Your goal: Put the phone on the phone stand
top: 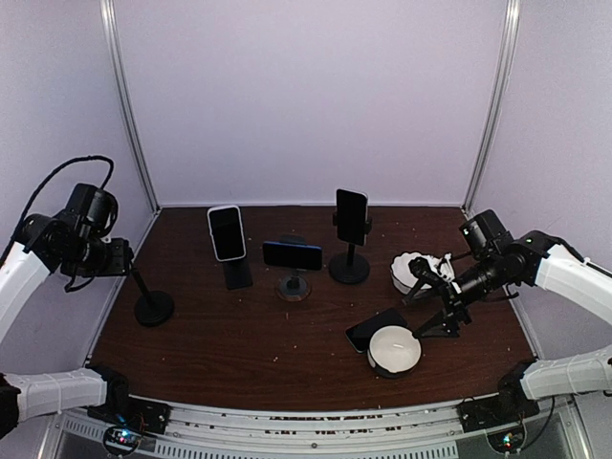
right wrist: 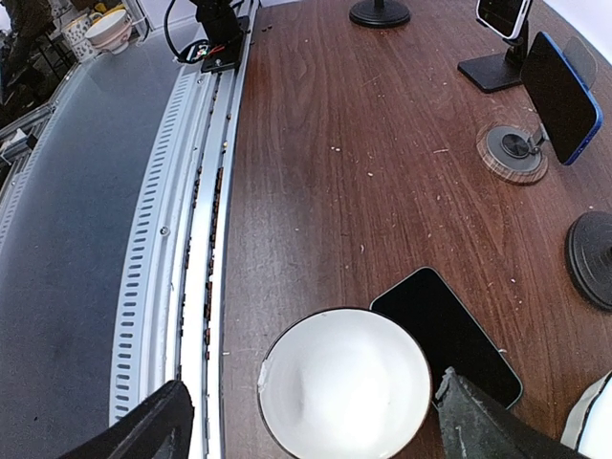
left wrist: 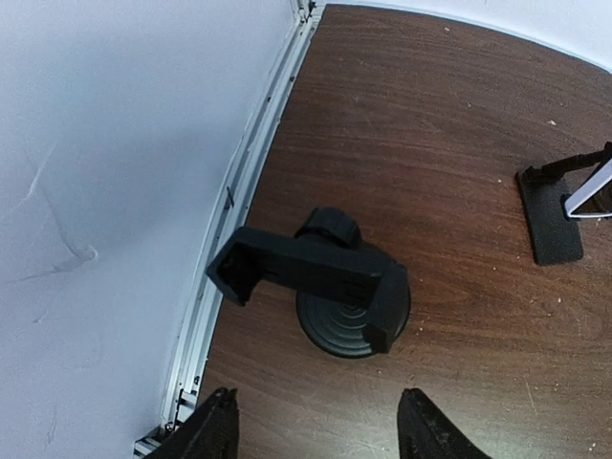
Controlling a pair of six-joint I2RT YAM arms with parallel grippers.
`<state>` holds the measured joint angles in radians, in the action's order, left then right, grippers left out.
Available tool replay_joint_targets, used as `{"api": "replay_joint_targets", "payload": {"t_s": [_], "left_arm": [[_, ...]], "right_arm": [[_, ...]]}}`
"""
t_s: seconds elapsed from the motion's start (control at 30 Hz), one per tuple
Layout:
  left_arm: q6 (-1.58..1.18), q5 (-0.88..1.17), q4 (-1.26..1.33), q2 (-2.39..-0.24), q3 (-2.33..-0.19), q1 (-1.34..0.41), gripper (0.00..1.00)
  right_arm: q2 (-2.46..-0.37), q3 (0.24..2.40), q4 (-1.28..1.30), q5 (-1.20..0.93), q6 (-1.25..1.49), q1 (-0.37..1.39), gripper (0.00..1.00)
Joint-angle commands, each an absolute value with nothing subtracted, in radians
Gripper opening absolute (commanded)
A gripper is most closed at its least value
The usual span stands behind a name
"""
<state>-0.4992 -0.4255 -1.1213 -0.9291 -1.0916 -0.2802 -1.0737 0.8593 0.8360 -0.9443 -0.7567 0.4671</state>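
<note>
The white bowl sits nearest the arms. The phone lies flat on the table (a plain black slab) just beside the bowl's far-left rim. The right gripper hangs over the bowl, spread wide and empty. Well left of the bowl, the left gripper hovers above the empty phone stand, fingers apart and holding nothing.

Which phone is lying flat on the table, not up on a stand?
The black phone beside the white bowl. It lies flat on the table; the white-edged phone, blue phone and upright phone sit on stands.
</note>
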Motion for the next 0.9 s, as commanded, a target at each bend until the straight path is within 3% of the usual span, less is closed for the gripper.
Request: {"api": "replay_joint_targets", "payload": {"t_s": [0.0, 0.17, 0.33, 0.63, 0.73, 0.77, 0.87], "left_arm": [[-0.51, -0.411, -0.993, -0.944, -1.074, -0.267, 0.6], [-0.5, -0.382, -0.925, -0.993, -1.07, -0.257, 0.58], [-0.495, -0.364, -0.878, -1.033, -1.081, -0.253, 0.36], [-0.517, -0.362, -0.879, -1.067, -1.093, -0.253, 0.23], [-0.525, -0.344, -0.876, -1.074, -1.095, -0.253, 0.09], [-0.529, -0.332, -0.875, -1.075, -1.096, -0.253, 0.01], [-0.555, -0.253, -0.877, -1.077, -1.122, -0.254, 0.0]], "right_arm": [[-1.076, 0.875, 0.847, -0.936, -0.767, 0.476, 0.91], [-1.07, 0.872, 0.847, -0.93, -0.767, 0.477, 0.91], [-1.068, 0.871, 0.848, -0.925, -0.767, 0.477, 0.91], [-1.074, 0.87, 0.847, -0.925, -0.768, 0.479, 0.91], [-1.075, 0.871, 0.848, -0.925, -0.77, 0.481, 0.91], [-1.076, 0.87, 0.848, -0.925, -0.77, 0.481, 0.91], [-1.077, 0.87, 0.848, -0.923, -0.77, 0.482, 0.91]]}}
